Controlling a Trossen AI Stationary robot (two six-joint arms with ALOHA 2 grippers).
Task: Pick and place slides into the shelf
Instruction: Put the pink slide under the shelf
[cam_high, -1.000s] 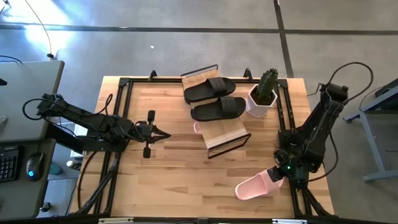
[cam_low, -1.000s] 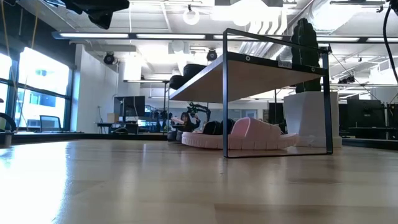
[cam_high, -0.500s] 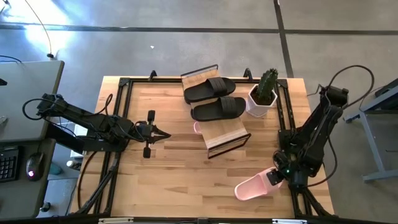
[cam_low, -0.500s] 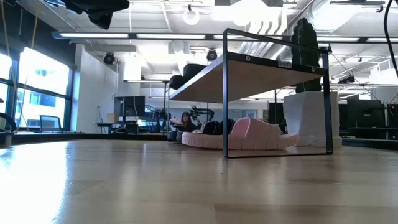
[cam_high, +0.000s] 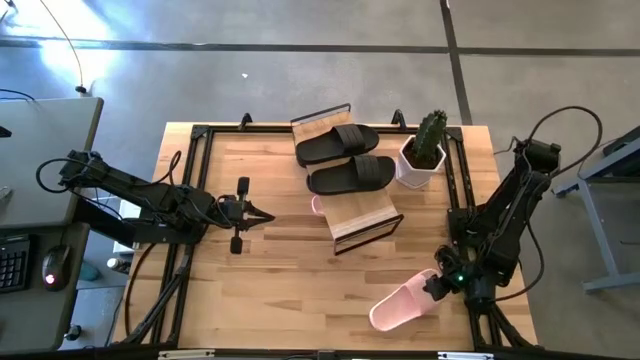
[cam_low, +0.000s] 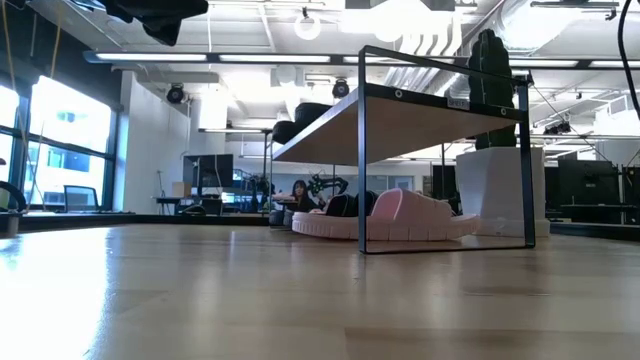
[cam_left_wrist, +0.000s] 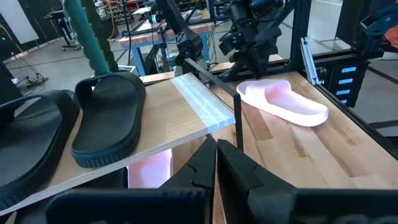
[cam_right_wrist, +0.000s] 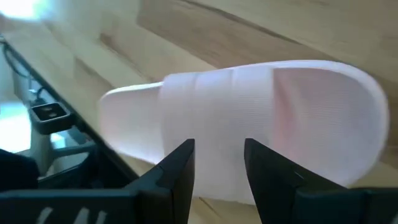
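right gripper (cam_high: 437, 288) – fingers parted, at toe of pink slide (cam_high: 400, 305) | heel points away, toward left | left gripper (cam_high: 262, 215) closed, far

Shelf (cam_high: 362, 212): light wooden slats in a thin black metal frame. On its upper tier, two matte black slides (cam_high: 338, 143) (cam_high: 352, 175). Beneath it, a pale pink slide (cam_low: 400, 217). Near the shelf's lower right, a second pale pink slide (cam_high: 397, 305). Beside the shelf's right, a white pot (cam_high: 417, 168) with a green cactus (cam_high: 431, 135). Table (cam_high: 270, 270): light wood planks, black-framed.
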